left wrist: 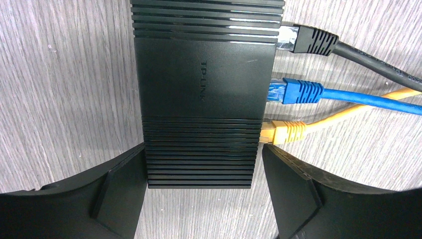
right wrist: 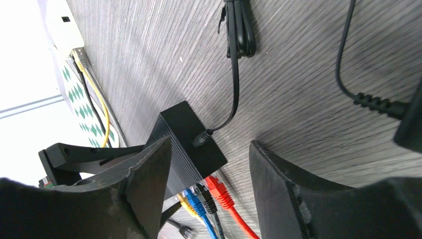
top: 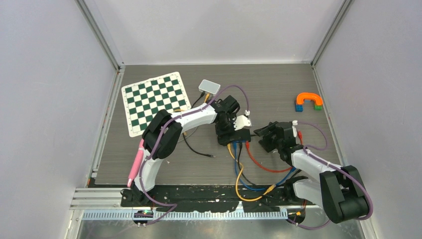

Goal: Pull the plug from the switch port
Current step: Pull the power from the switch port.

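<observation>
Black left fingers (left wrist: 119, 189) sit against two opposite sides of the switch (left wrist: 199, 89), spread as wide as its body and seeming to clamp its lower end in the wrist view. Just above the right-hand finger, three plugs stick out sideways from that face: black plug (left wrist: 311, 40), blue plug (left wrist: 298, 92) and yellow plug (left wrist: 286, 132). The right fingers (right wrist: 144, 184) stand apart, holding and touching nothing. A red plug (right wrist: 216, 186) lies ahead in their gap, low in the frame, its long axis running from the switch toward the bottom edge. From above, they hover over the counter (top: 278, 84) just right of the switch, the nearer arm to that plug. The black power plug in the switch's end looks the likeliest target, though I cannot tell which plug is meant.
</observation>
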